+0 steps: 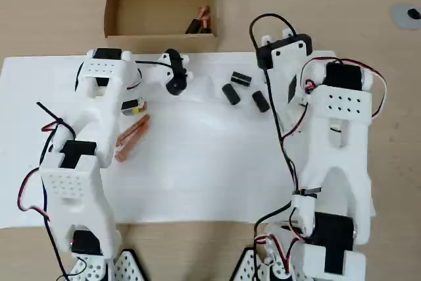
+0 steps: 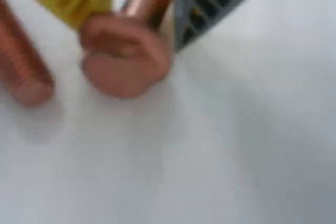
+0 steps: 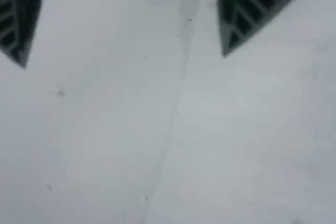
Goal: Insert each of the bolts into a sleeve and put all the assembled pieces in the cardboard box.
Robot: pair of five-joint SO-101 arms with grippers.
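Leftmost, the left end effector [image 1: 135, 107] sits on the white sheet [image 1: 197, 162], below the left half of the box [image 1: 158, 43] in the high view. It is clamped on a copper bolt [image 1: 133, 129]. In the left wrist view the shaft runs up between the yellow finger and the dark one of that end effector [image 2: 142, 1], and the flanged head of the bolt [image 2: 126, 61] faces the camera. I cannot tell whether the head touches the sheet [image 2: 236, 145]. Seen from above, the bolt's long axis runs roughly left to right. Two more bolts lie loose just beyond it, farther from the box and on a clearly different slant. The blunt end [image 2: 23, 74] of one of them shows beside the held one.

Inside the box, against its right wall, lie assembled pieces [image 1: 200, 21], copper in black, with their long axes running roughly front to back.

Below the box's right corner, three black sleeves [image 1: 229, 94] lie apart from each other on the sheet, two of them on nearly the same slant.

Farther right of the box, the right end effector [image 3: 123, 56] hangs over bare sheet with its fingers spread wide and nothing between them.

The sheet covers a pale wooden bench [image 1: 39, 18]. A grey disc [image 1: 408, 14] lies at the bench's far right edge, level with the box.
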